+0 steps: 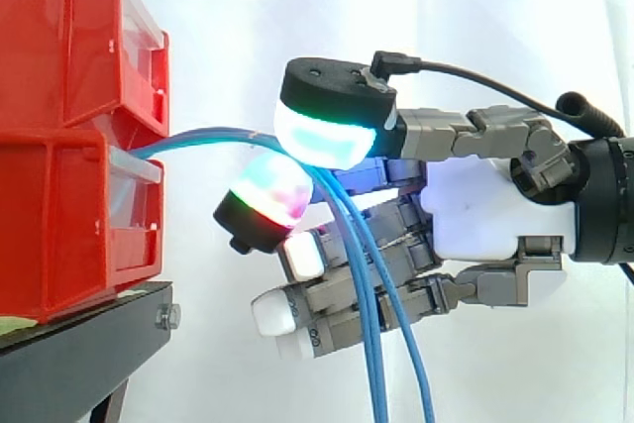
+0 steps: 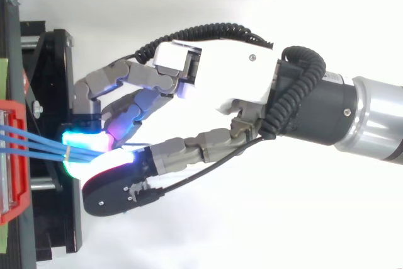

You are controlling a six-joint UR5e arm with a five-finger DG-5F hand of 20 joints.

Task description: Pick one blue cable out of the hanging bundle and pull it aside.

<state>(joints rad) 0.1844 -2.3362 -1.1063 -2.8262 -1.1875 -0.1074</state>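
Blue cables (image 1: 374, 344) leave the gap between the stacked red bins (image 1: 69, 66), arc to the right and hang down in front of the hand (image 1: 485, 195). From above, three blue strands (image 2: 38, 142) run side by side from the bins and meet at the glowing fingertips (image 2: 80, 137). The cyan-green thumb pad (image 1: 327, 136) sits on top of the cables and a red-green finger pad (image 1: 269, 195) lies just beneath them, so the strands are pinched between the two. The other fingers, with white pads (image 1: 272, 314), are half curled below, behind the hanging strands.
The bins rest on a black stand (image 1: 79, 354) at the left, its frame also seen from above (image 2: 53, 74). A white curtain forms the backdrop. The arm (image 2: 371, 121) reaches in from the right.
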